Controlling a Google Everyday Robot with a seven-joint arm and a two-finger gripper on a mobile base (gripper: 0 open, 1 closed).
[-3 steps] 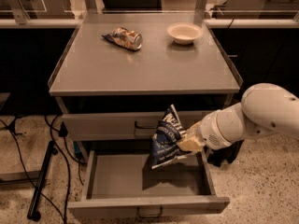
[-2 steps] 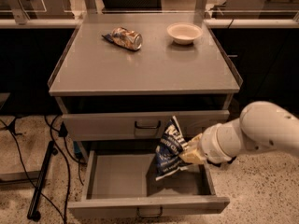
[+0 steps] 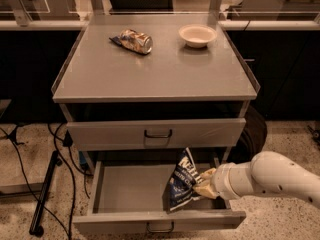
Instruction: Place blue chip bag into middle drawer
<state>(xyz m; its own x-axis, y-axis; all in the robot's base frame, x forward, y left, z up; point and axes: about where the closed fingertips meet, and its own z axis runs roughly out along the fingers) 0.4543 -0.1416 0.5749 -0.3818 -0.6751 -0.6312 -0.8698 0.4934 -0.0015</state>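
gripper (image 3: pixel 204 185) with blue chip bag (image 3: pixel 181 181) in middle drawer (image 3: pixel 130 193), by right wall

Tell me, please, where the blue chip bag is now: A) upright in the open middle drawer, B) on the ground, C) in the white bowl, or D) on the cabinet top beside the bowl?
A: the end effector at lower right grips the blue chip bag, upright within the open middle drawer.

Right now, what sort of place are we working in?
Likely a lab or office: metal cabinet, glass partitions behind, speckled hard floor. End effector grips the chip bag in the open drawer.
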